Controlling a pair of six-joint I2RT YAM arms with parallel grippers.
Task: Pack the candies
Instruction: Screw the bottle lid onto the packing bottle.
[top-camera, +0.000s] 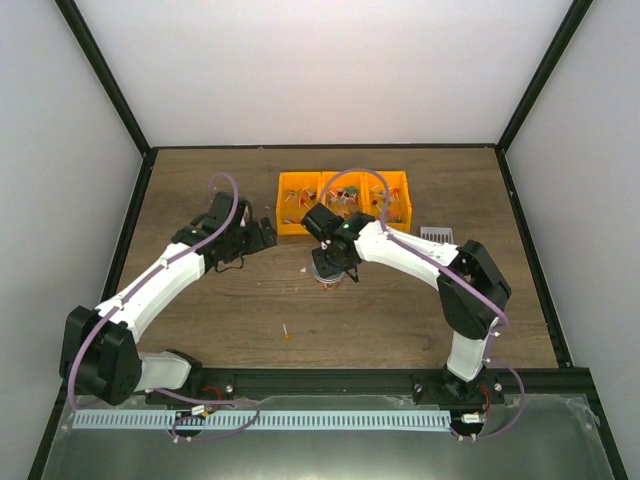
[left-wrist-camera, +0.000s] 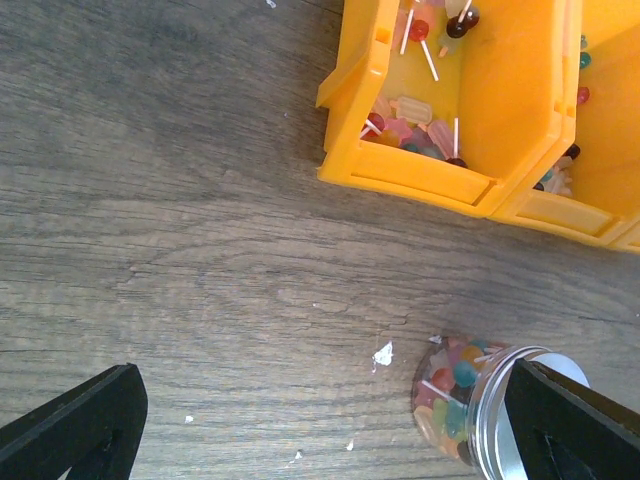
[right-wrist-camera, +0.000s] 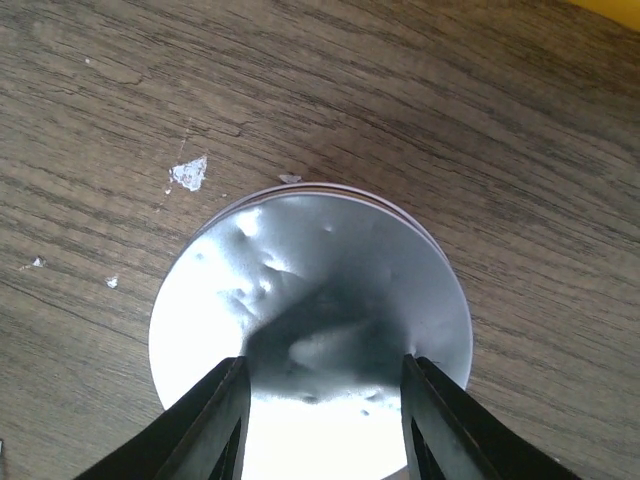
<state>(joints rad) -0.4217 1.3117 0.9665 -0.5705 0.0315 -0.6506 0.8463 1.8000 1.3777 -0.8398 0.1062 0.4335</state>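
Right gripper (right-wrist-camera: 325, 370), jaws half apart, clasping nothing, sits over dented round silver lid (right-wrist-camera: 300, 270) on clear jar (left-wrist-camera: 432, 412) of mixed-colour candies (left-wrist-camera: 456, 376), apparently sealing it.

Wooden table (top-camera: 220, 310), orange three-part bin (left-wrist-camera: 410, 180) at 12 o'clock, grey scoop (top-camera: 437, 235) at its 4 o'clock, lidded clear jar (left-wrist-camera: 455, 395) at its 6 o'clock, white scraps (left-wrist-camera: 382, 353) beside the jar.

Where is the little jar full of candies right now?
In the top view the jar stands mid-table, right under the right gripper, on the near side of the orange bin.
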